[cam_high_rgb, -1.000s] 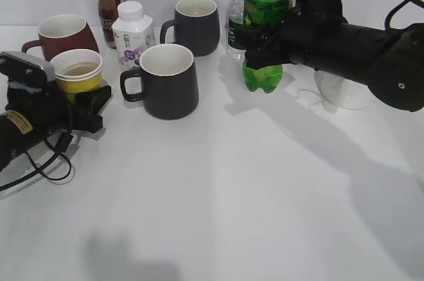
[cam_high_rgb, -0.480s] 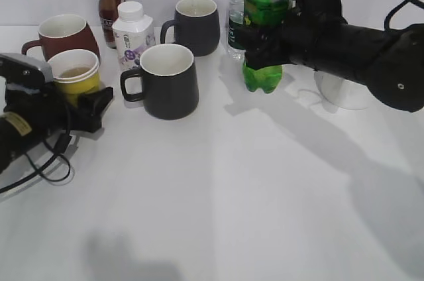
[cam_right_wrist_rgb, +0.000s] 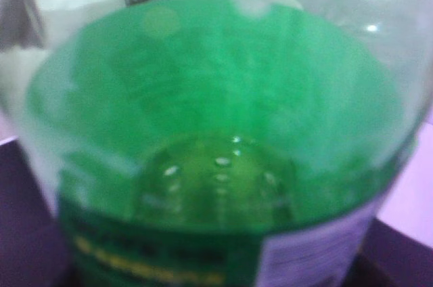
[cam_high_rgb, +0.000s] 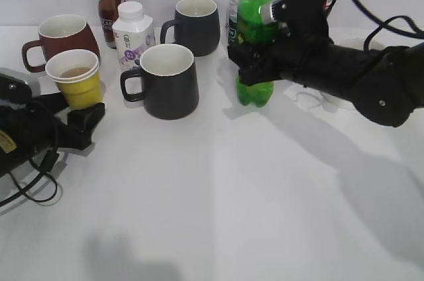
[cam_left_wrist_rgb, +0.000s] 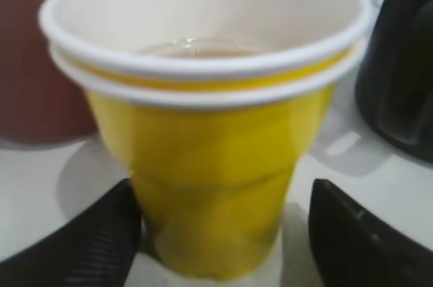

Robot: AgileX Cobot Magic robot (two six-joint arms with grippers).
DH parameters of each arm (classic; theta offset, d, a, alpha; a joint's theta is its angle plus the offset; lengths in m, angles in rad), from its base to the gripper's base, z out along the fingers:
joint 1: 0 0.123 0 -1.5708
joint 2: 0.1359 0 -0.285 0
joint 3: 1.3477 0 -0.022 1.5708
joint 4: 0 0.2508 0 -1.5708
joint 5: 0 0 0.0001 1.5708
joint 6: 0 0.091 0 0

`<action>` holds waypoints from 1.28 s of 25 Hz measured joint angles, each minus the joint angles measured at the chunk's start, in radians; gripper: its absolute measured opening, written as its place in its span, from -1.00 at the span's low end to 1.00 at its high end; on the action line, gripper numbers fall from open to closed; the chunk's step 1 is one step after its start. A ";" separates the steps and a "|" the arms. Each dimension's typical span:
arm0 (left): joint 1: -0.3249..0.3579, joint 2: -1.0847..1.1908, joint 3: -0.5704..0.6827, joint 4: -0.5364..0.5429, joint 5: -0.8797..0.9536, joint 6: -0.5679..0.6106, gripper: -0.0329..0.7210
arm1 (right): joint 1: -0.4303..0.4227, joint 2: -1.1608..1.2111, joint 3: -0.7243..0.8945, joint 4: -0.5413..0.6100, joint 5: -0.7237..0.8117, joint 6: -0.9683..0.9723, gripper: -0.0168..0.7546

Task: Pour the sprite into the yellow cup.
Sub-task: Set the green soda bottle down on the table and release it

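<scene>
The right tool [cam_high_rgb: 255,62] lowers the sprite [cam_high_rgb: 257,29] upright toward the desk [cam_high_rgb: 218,195], the left tool [cam_left_wrist_rgb: 216,233] stands wide around the yellow cup [cam_left_wrist_rgb: 203,131], which already holds liquid; next probably comes letting go.

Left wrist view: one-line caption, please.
Open left hand straddling the yellow cup, a little liquid visible inside.

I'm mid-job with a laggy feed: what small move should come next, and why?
Probably back the left gripper straight away from the yellow cup. Its fingers look open, either side of the cup, which stands on the table holding liquid, while the right gripper holds the sprite upright near the table.
</scene>
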 joint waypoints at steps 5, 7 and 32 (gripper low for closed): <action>0.000 -0.038 0.053 -0.048 0.004 0.000 0.64 | 0.000 0.017 0.000 0.000 -0.001 0.000 0.21; 0.000 -0.051 0.078 -0.065 0.004 0.000 0.64 | 0.000 0.017 0.000 0.000 -0.003 0.000 0.21; 0.000 -0.420 0.250 0.011 0.214 -0.115 0.64 | 0.000 -0.038 0.108 0.025 -0.018 0.055 0.58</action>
